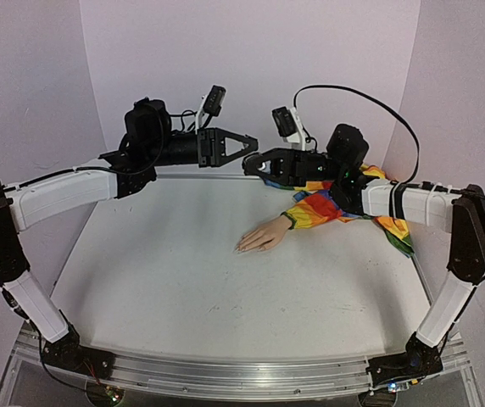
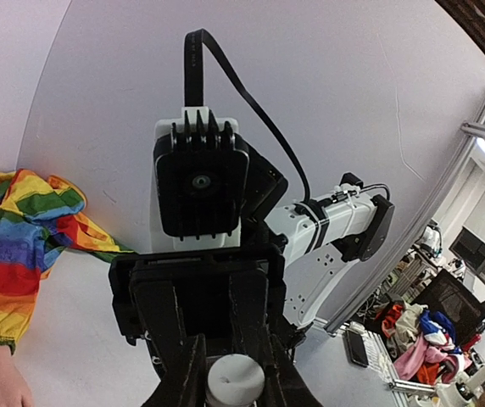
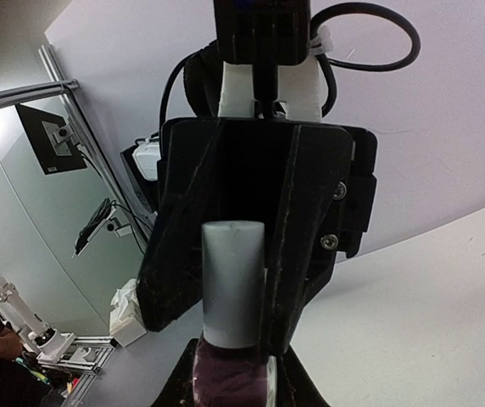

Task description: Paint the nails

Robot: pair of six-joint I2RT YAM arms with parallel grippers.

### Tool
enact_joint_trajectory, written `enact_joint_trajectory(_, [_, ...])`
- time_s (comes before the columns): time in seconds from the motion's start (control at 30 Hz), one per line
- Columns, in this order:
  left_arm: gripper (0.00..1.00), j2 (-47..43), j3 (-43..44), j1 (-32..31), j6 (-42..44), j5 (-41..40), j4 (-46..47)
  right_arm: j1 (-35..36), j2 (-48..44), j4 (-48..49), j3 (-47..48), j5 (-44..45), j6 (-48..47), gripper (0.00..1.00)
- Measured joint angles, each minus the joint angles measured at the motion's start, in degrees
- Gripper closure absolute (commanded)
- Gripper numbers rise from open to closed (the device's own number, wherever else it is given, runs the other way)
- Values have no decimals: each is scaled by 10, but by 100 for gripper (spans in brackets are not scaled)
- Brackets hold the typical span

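Observation:
The pale mannequin hand (image 1: 264, 235) lies palm down mid-table, its rainbow sleeve (image 1: 331, 203) trailing to the back right. Its nails (image 1: 241, 248) point left and are too small to tell apart. Both grippers meet above the table's far edge. My right gripper (image 3: 230, 386) is shut on a dark purple polish bottle (image 3: 230, 373). The bottle's grey cap (image 3: 232, 280) sticks out toward the left gripper (image 2: 236, 373), whose black fingers (image 2: 179, 373) press on both sides of the cap (image 2: 236, 381). In the top view the bottle is hidden between the left gripper (image 1: 251, 146) and the right gripper (image 1: 249, 164).
The white table (image 1: 183, 288) is closed in by lilac walls on three sides. The sleeve's cloth (image 2: 22, 246) spreads into the back right corner under the right arm (image 1: 412, 203). A black cable (image 1: 370, 97) loops above that arm.

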Motion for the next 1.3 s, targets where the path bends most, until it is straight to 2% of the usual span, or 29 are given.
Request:
enact_joint_trajectory(0.2, [99, 1, -1, 0, 18, -26, 4, -2, 0, -4, 0, 22, -9, 100])
enact_joint_trajectory(0.3, [100, 1, -11, 1, 24, -58, 1, -3, -3, -47, 0, 54, -57, 100])
enact_joint_trajectory(0.37, [100, 1, -15, 0, 31, -103, -20, -2, -12, -113, 0, 107, -113, 100])
enact_joint_trajectory(0.43, [100, 1, -15, -4, 34, -163, -55, 6, -24, -182, 0, 187, -173, 100])
enact_joint_trajectory(0.57, [100, 7, 10, -29, 24, -324, -154, 50, -44, -282, -5, 419, -298, 100])
enact_joint_trajectory(0.7, [100, 63, 113, -50, -6, -443, -284, 97, -30, -305, 1, 648, -371, 100])
enact_joint_trajectory(0.8, [100, 110, 168, -52, -33, -494, -344, 111, 7, -306, 18, 743, -384, 100])
enact_joint_trajectory(0.83, [99, 116, 170, -52, -41, -505, -355, 114, 16, -307, 20, 752, -383, 100])
enact_joint_trajectory(0.87, [91, 120, 170, -52, -47, -513, -369, 116, 26, -308, 20, 755, -380, 100])
enact_joint_trajectory(0.97, [47, 121, 169, -52, -49, -519, -395, 117, 34, -315, 19, 736, -369, 100])
enact_joint_trajectory(1.0, [39, 118, 167, -51, -36, -517, -398, 115, 32, -317, 19, 732, -364, 100])
enact_joint_trajectory(1.1, [27, 78, 116, -36, -4, -470, -383, 74, 28, -320, 14, 654, -346, 100])
enact_joint_trajectory(1.17, [21, 36, 57, -11, 3, -403, -347, 32, 22, -321, 5, 562, -331, 100])
enact_joint_trajectory(1.3, [17, -37, -50, 49, -2, -269, -237, -29, 11, -316, -2, 355, -298, 100])
